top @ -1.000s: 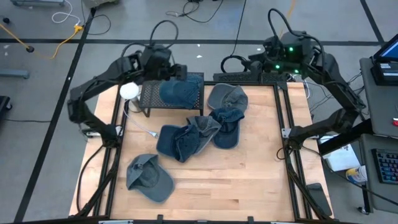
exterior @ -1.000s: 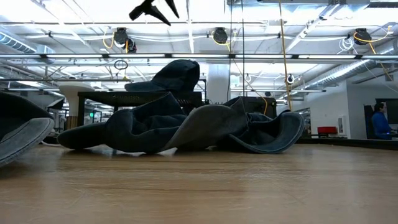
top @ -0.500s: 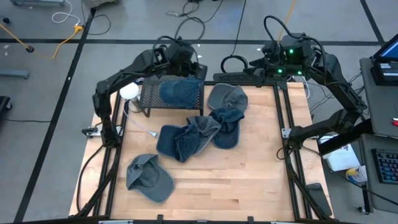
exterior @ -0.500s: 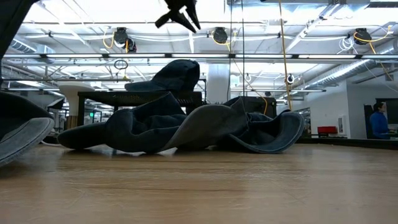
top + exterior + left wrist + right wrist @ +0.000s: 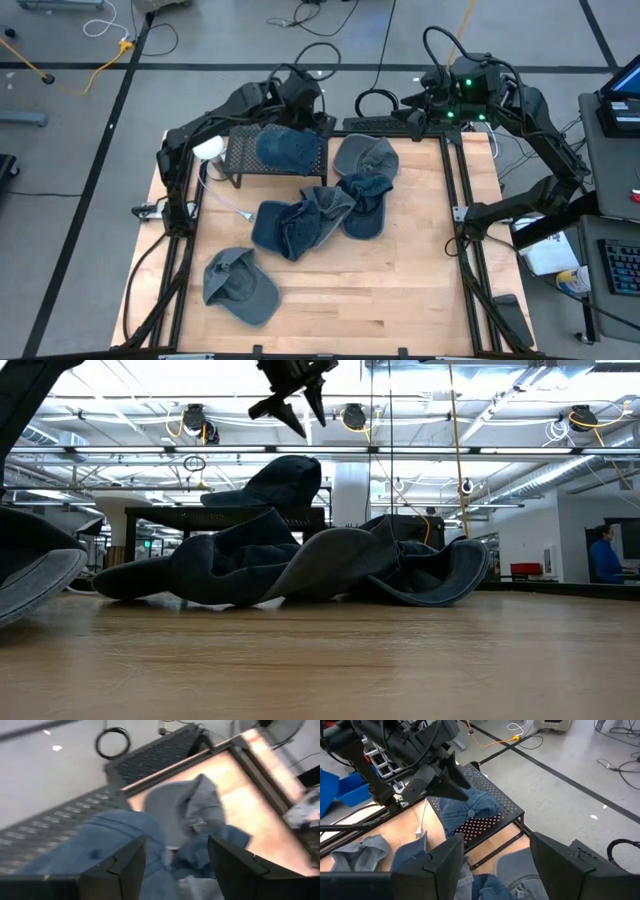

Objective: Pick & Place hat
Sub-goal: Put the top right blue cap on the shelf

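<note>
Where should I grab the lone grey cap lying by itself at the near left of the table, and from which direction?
Grip the grey cap at its brim, the flat part sticking out toward the near right, coming straight down from above. It lies flat and apart from the pile of hats, so nothing crowds the fingers. The left gripper, open above the rack, is probably the nearer one.

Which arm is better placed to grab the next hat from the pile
Probably the left. Its open left gripper hangs above the denim cap on the black mesh rack, beside the hat pile. The right gripper waits past the table's far edge.
</note>
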